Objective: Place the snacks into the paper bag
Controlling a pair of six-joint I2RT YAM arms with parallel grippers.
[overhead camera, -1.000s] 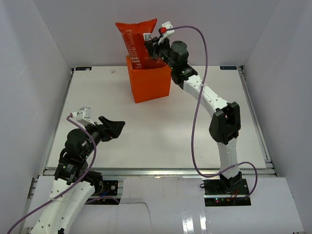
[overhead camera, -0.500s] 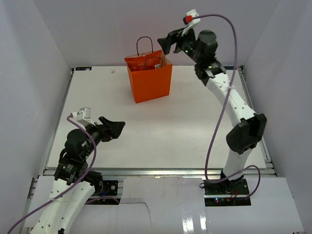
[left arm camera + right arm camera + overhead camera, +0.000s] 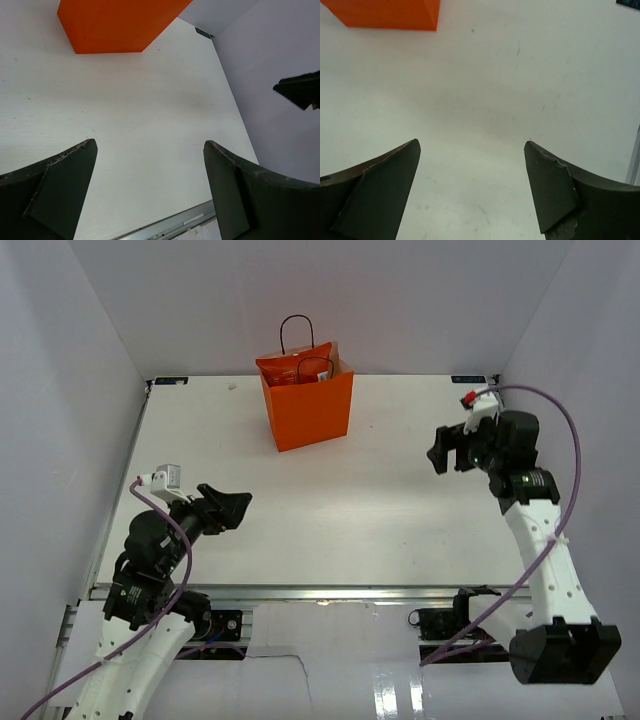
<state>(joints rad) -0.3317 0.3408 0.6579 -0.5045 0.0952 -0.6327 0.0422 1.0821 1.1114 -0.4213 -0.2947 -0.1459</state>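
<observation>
We find the chip bag (image 3: 292, 364) in the paper bag (image 3: 310, 415) at the table's (image 3: 400, 530) far edge. The left gripper (image 3: 240, 510) and right gripper (image 3: 437, 450) gape empty. Packing seems finished; only retreat is needed.

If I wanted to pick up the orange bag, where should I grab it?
Grab the tall black loop handle from straight above. It stands up over the rim of the upright orange paper bag, with nothing around it. The bag's flat walls look too wide for fingers to pinch.
</observation>
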